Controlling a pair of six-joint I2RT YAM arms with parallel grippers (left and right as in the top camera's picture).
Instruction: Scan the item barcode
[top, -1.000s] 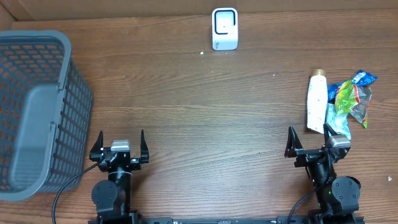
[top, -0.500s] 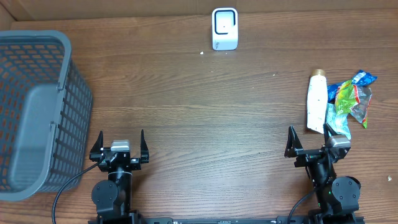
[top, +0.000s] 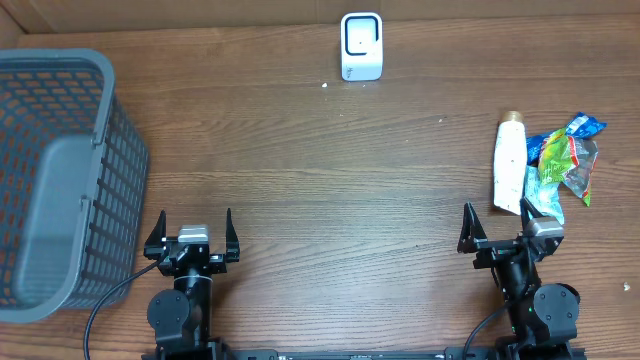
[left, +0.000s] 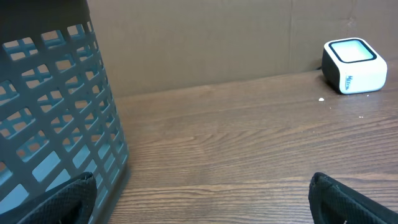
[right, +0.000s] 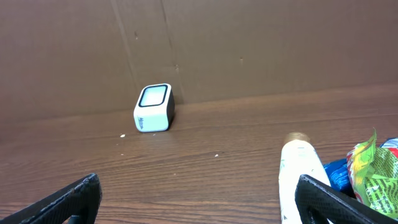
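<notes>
Nothing has moved: left fingers (top: 157, 232) and right fingers (top: 466, 230) stand apart, empty; tube (top: 509, 165) touches what may be snack packets (top: 566, 160) by the right edge of the bench (top: 330, 200).

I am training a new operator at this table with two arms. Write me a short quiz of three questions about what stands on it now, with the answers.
1. Multiple choice: which gripper is nearer to the white tube? A) the left gripper B) the right gripper
2. True or false: the white scanner stands inside the grey basket.
3. One word: are the jaws of both grippers open or shut?

Key: 1 B, since the tube lies just ahead of the right gripper. 2 False: the scanner stands alone at the far edge of the table, away from the basket. 3 Open, and they hold nothing.
</notes>
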